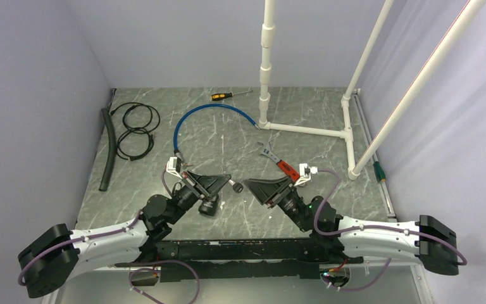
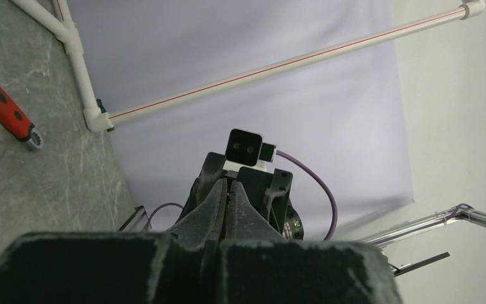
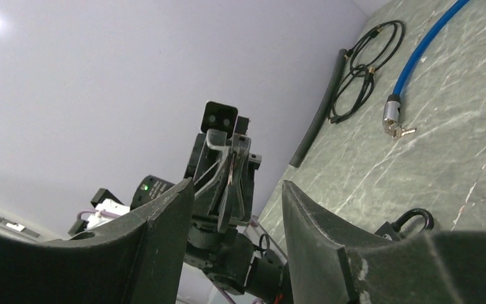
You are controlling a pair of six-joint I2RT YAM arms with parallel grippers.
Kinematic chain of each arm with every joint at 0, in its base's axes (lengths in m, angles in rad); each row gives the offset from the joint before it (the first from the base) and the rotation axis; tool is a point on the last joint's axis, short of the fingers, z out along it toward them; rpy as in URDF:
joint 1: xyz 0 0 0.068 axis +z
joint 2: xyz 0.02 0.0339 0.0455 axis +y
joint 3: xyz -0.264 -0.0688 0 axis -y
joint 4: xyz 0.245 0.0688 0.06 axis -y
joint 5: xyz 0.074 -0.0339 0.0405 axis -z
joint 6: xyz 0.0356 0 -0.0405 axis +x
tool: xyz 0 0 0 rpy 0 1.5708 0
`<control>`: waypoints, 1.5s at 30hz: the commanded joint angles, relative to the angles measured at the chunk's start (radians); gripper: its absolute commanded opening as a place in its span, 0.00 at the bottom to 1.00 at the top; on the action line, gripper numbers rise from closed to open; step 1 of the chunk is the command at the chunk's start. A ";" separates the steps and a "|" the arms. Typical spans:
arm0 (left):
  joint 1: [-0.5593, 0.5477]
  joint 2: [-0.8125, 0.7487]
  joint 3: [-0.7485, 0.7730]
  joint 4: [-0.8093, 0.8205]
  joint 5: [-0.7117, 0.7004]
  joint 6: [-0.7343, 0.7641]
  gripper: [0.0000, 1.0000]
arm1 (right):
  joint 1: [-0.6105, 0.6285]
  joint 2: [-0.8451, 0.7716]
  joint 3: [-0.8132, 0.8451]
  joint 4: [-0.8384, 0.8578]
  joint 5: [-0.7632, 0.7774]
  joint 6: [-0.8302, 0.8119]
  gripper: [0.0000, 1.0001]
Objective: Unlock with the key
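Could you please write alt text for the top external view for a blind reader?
The left gripper and right gripper point at each other, tips close together, over the near half of a grey marbled table. Behind them lie a blue cable lock, a red-handled wrench, a screwdriver, coiled black cable and a white pipe frame.

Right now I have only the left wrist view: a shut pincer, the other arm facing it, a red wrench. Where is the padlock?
Observer: The padlock lies on the table near the left pincer, as the right wrist view shows.
Operator: Is the right pincer open?
Observer: Yes, its fingers stand apart, gripping nothing.
Operator: Any other lock around?
Observer: A blue cable lock lies farther off, with a key at its metal end.
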 commanded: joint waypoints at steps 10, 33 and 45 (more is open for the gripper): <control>-0.005 -0.085 -0.042 0.036 -0.068 0.043 0.00 | -0.066 0.108 0.114 0.099 -0.191 0.069 0.48; -0.005 -0.157 -0.093 0.007 -0.129 0.024 0.00 | -0.067 0.283 0.225 0.037 -0.241 0.120 0.36; -0.006 -0.184 -0.100 -0.037 -0.150 0.019 0.00 | -0.067 0.291 0.222 0.028 -0.220 0.130 0.24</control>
